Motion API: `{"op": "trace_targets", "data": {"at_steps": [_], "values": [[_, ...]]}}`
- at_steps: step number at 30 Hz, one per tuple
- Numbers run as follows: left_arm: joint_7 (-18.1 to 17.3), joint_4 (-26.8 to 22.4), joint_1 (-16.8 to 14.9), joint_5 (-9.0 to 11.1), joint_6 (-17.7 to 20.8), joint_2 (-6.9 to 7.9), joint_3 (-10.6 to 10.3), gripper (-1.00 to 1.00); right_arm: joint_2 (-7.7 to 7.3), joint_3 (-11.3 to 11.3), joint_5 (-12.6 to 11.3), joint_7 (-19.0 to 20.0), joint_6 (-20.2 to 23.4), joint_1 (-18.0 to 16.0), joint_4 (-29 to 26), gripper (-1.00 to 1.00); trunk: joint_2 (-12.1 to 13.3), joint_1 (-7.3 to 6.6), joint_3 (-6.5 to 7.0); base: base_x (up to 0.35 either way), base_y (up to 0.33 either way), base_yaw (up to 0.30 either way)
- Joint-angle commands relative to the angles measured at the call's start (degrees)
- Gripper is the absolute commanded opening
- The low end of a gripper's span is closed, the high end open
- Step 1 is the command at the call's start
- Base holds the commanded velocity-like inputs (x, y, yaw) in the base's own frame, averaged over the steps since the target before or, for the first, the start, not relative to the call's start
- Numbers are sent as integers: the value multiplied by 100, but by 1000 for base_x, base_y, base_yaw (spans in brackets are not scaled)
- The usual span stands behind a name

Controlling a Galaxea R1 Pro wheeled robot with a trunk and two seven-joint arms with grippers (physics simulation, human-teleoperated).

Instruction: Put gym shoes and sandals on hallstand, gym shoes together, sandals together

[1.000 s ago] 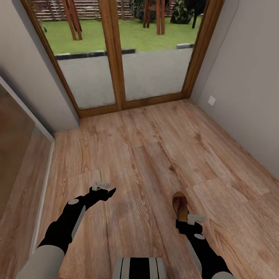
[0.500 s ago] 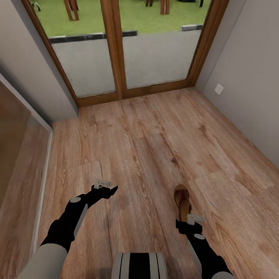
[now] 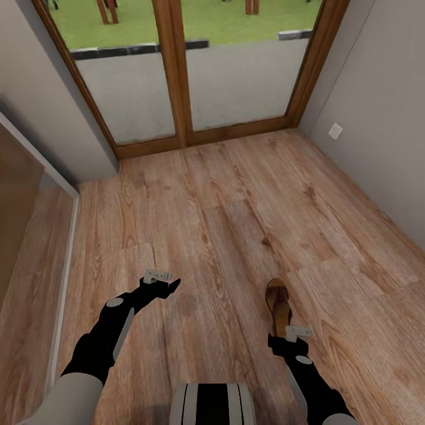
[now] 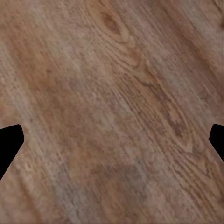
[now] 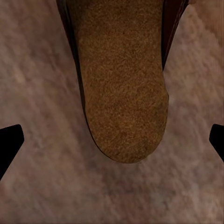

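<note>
One dark brown sandal (image 3: pixel 275 302) with a tan insole lies on the wood-plank corridor floor (image 3: pixel 236 224), toe pointing away from me. My right gripper (image 3: pixel 283 341) hovers over its heel end. In the right wrist view the rounded tan insole (image 5: pixel 123 88) reaches down between the two black fingertips (image 5: pixel 9 140), which stand wide apart, open and not touching it. My left gripper (image 3: pixel 169 287) hangs open over bare floor (image 4: pixel 112 93), nothing between its fingers. The gym shoes, the other sandal and the hallstand are out of view.
A wood-framed glass double door (image 3: pixel 177 77) closes the corridor ahead. A grey wall with a white socket (image 3: pixel 335 130) runs along the right. On the left a grey wall gives way to a glossy brown panel (image 3: pixel 18 200).
The whole picture has shifted, with the door and floor sliding upward, so the camera has moved. Both arms keep their pose; slightly more of the sandal shows beyond the right gripper.
</note>
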Motion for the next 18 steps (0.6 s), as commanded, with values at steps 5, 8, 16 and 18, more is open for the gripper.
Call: {"op": "trace_targets", "data": {"at_steps": [5, 8, 16, 18], "values": [[-58, -1, 17, -57, 4, -12, 29, 100, 3, -23, 46, -1, 38, 0, -18, 100, -1, -1, -5, 0, 0, 0], [-60, 12, 23, -60, -15, -11, 29, 100, 2, -22, 46, -1, 38, 0, -15, 100, -1, -1, -6, 0, 0, 0], [-66, 9, 24, -57, -38, -10, 33, 100, 9, -17, 46, 0, 38, 0, -20, 100, -1, -1, -6, 91, 0, 0], [-71, -5, 26, -56, -44, -10, 33, 100, 9, -17, 46, 0, 38, 0, -19, 100, -1, -1, -6, 173, 0, 0]]}}
